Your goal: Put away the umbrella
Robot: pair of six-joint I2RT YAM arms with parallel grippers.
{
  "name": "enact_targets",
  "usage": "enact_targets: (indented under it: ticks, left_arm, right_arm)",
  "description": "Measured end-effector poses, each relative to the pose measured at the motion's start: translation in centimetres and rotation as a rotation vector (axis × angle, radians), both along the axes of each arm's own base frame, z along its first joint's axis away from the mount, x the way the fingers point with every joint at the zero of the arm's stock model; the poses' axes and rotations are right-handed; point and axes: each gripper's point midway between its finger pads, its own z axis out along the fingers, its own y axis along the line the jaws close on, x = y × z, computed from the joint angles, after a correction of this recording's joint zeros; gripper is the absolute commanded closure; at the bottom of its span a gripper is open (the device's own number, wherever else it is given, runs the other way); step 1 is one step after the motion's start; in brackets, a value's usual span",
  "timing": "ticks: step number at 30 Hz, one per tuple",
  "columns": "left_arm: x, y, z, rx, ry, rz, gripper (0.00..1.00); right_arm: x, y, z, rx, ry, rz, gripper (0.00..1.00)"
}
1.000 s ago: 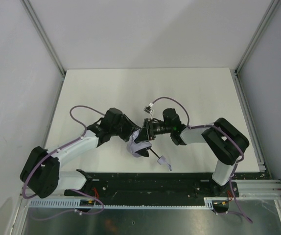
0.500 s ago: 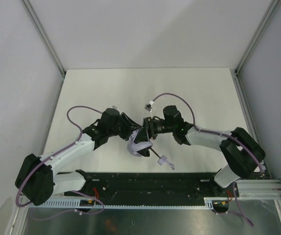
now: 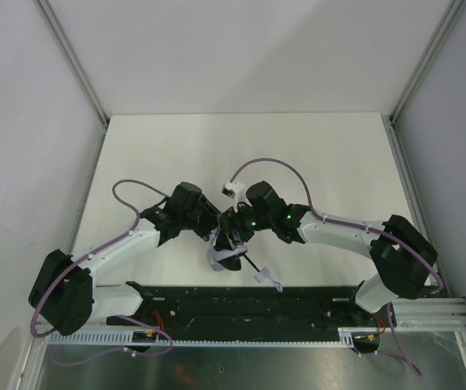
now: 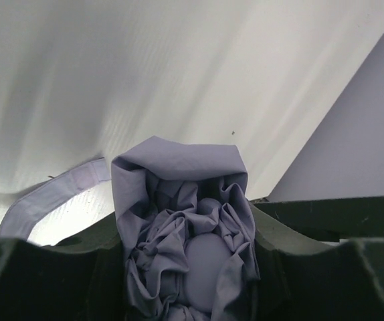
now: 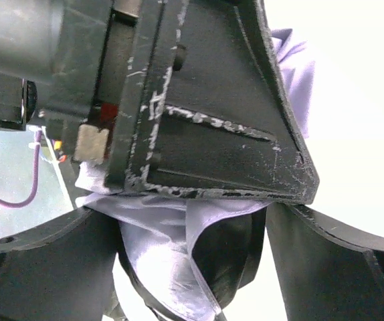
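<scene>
I can't read any text, label, brand name or number in any of my three views. The one thing that might carry a marking is the small lavender handle (image 3: 231, 189) at the end of the umbrella's black shaft in my top camera. It is too small for me to make out anything on it.

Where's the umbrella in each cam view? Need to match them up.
Top external: umbrella at centre, slightly low.
Left wrist: bottom centre, bunched between the left fingers.
Right wrist: lower centre, lavender fabric and black parts showing.
Shared landmark: white table.
</scene>
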Motion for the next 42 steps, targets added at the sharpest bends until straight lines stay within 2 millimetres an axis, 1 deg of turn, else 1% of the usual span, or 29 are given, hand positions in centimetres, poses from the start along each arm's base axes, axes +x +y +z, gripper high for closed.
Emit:
enact_targets:
  ticks: [2,4,6,7,8,11,12,13,15,16,17,21,22,23,24,25,26,27,29,30,33,35,37,38,39,40,41,42]
  left_arm:
    - [-0.1,0.3,-0.3,0.016,0.012,0.015,1.00]
    - [-0.1,0.7,-0.5,0.030,0.020,0.029,1.00]
    - [-0.1,0.9,-0.4,0.035,0.015,0.037,1.00]
    - [-0.1,1.0,-0.2,0.035,0.009,0.041,1.00]
    - [-0.1,1.1,0.0,0.032,0.003,0.044,1.00]
    - [0.1,1.1,1.0,0.012,-0.020,0.057,1.00]
    - [0.0,1.1,1.2,0.008,-0.022,0.058,1.00]
    - [0.0,1.2,1.5,0.005,-0.026,0.058,1.00]
    - [-0.1,1.3,1.8,0.003,-0.029,0.060,1.00]
    - [-0.1,1.3,1.8,0.005,-0.028,0.060,0.96]
    - [-0.2,1.3,1.8,0.005,-0.027,0.058,0.85]
    - [-0.1,0.9,2.4,-0.011,-0.044,0.040,0.20]
    - [0.0,0.7,2.8,-0.021,-0.064,0.033,0.11]
    - [0.2,0.6,3.2,-0.030,-0.079,0.030,0.06]
    - [0.4,0.4,3.8,-0.043,-0.104,0.028,0.05]
    - [0.5,0.1,4.5,-0.065,-0.124,0.017,0.05]
    - [0.4,-0.3,5.2,-0.087,-0.145,-0.003,0.08]
    - [0.3,-0.8,6.0,-0.109,-0.167,-0.026,0.13]
    - [0.5,-1.4,7.0,-0.131,-0.199,-0.042,0.22]
    - [0.6,-1.6,7.5,-0.143,-0.212,-0.046,0.27]
    - [1.2,-2.4,9.8,-0.185,-0.277,-0.064,0.44]
    - [1.4,-2.7,10.6,-0.197,-0.304,-0.071,0.64]
    - [1.4,-2.7,10.8,-0.198,-0.313,-0.075,0.88]
    - [1.4,-2.7,10.8,-0.197,-0.316,-0.077,0.94]
    - [1.4,-2.7,10.8,-0.196,-0.317,-0.077,0.97]
    - [1.4,-2.8,10.8,-0.197,-0.315,-0.076,0.98]
    - [1.4,-2.8,10.8,-0.198,-0.316,-0.075,0.99]
    - [1.4,-2.8,10.9,-0.200,-0.319,-0.072,1.00]
  right_arm:
    - [0.0,0.4,-0.5,0.003,0.019,0.002,0.08]
    - [-0.1,0.8,-0.8,0.020,0.052,0.008,0.08]
    - [-0.2,1.2,-0.9,0.044,0.095,0.017,0.12]
    - [-0.3,1.4,-0.7,0.064,0.119,0.023,0.17]
    - [-0.3,1.5,-0.6,0.077,0.136,0.029,0.28]
    - [-1.0,2.1,0.3,0.137,0.200,0.065,0.77]
    - [-1.3,2.4,0.9,0.162,0.215,0.077,0.89]
    - [-1.4,2.5,1.1,0.171,0.238,0.075,0.94]
    - [-1.5,2.5,1.4,0.192,0.267,0.081,0.99]
    - [-1.6,2.6,1.6,0.201,0.277,0.085,0.99]
    - [-1.6,2.6,1.7,0.206,0.286,0.081,1.00]
    - [-1.3,1.9,2.4,0.266,0.324,0.060,1.00]
    - [-1.1,1.6,2.8,0.298,0.343,0.055,1.00]
    - [-1.0,1.4,3.2,0.319,0.365,0.052,1.00]
    - [-0.8,1.0,3.5,0.347,0.391,0.048,1.00]
    - [-0.6,0.7,3.9,0.374,0.417,0.041,1.00]
    - [-0.4,0.4,4.4,0.400,0.441,0.038,1.00]
    - [0.1,0.1,5.3,0.437,0.461,0.035,1.00]
    - [0.3,-0.2,7.1,0.500,0.482,0.058,1.00]
    - [0.2,-0.2,7.9,0.528,0.491,0.073,1.00]
    - [0.0,-0.5,10.1,0.610,0.529,0.130,1.00]
    - [0.0,-0.7,10.8,0.638,0.568,0.152,1.00]
    - [-0.1,-0.8,11.0,0.645,0.616,0.158,1.00]
    - [0.0,-0.9,10.9,0.644,0.641,0.157,1.00]
    - [0.0,-1.0,10.9,0.644,0.661,0.158,0.99]
    - [-0.1,-1.1,11.0,0.647,0.673,0.161,0.92]
    - [-0.1,-1.1,11.1,0.651,0.679,0.164,0.82]
    - [0.0,-1.2,11.2,0.654,0.681,0.165,0.69]
